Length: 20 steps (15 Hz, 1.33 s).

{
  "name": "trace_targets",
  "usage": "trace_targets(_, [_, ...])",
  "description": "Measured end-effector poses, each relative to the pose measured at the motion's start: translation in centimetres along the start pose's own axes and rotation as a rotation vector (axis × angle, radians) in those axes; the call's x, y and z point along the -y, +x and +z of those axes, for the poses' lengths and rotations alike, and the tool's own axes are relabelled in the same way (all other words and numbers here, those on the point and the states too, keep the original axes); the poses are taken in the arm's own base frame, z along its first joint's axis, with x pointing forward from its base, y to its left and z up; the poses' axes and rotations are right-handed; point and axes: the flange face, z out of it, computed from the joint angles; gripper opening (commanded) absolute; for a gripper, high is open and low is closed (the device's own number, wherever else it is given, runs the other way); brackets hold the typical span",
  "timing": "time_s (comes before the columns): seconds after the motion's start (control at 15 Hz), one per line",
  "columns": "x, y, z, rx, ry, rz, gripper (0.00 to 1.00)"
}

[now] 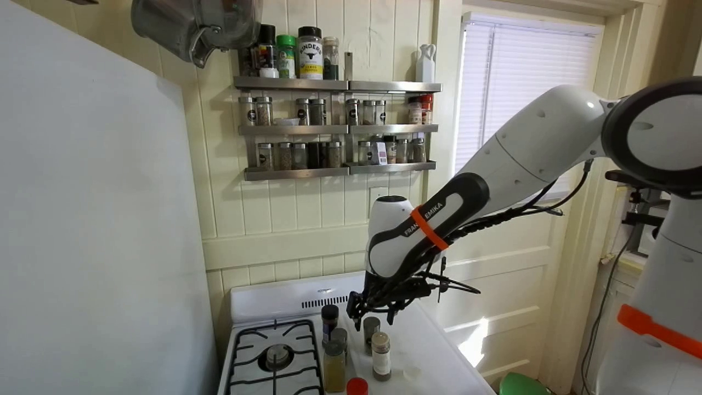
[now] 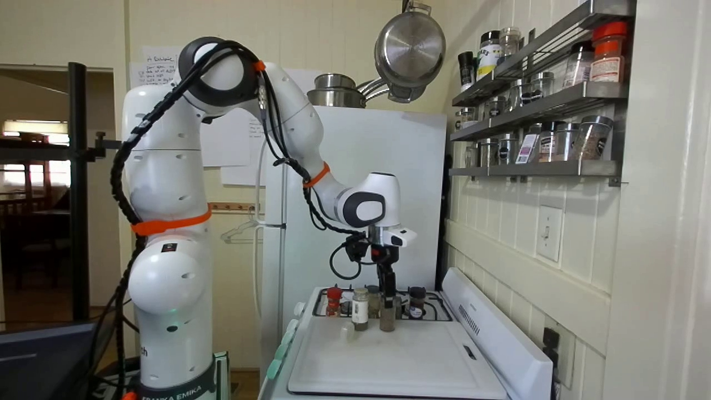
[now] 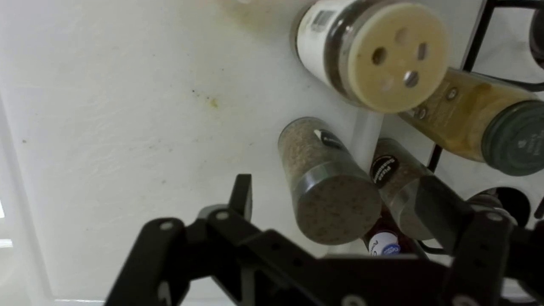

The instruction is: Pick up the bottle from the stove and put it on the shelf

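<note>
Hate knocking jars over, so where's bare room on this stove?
Bare: the white cover beyond the small pale item, away from the grate, between knobs and back panel; also what shows of the grate, between jars and refrigerator. Crowded: between these, where jars bunch and the open hand hangs at one.

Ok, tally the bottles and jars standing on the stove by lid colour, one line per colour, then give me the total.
Red-lidded bottle: 1
Cream-lidded bottle: 1
Green-lidded jar: 1
Black-lidded bottle: 1
Silver-rimmed jars: 2
Total on the stove: 6
</note>
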Motion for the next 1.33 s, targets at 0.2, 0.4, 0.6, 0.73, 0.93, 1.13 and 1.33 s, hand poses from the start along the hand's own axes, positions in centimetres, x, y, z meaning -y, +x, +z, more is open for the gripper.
trace_targets(0.2, [0.1,0.2,0.2,0.002,0.001,-0.002,0.42])
trace_targets(0.4, [0.2,0.3,0.3,0.005,0.001,-0.003,0.26])
trace_targets(0.6, [0.2,0.4,0.3,0.005,0.002,-0.003,0.26])
trace_targets(0.73, [0.2,0.5,0.3,0.005,0.002,-0.004,0.26])
trace_targets(0.93, [0.1,0.5,0.3,0.005,0.002,-0.001,0.26])
trace_targets(1.13, [-1.1,1.0,0.2,0.003,0.001,0.027,0.26])
trace_targets(1.33, [-3.6,1.5,0.0,0.000,-0.003,0.079,0.26])
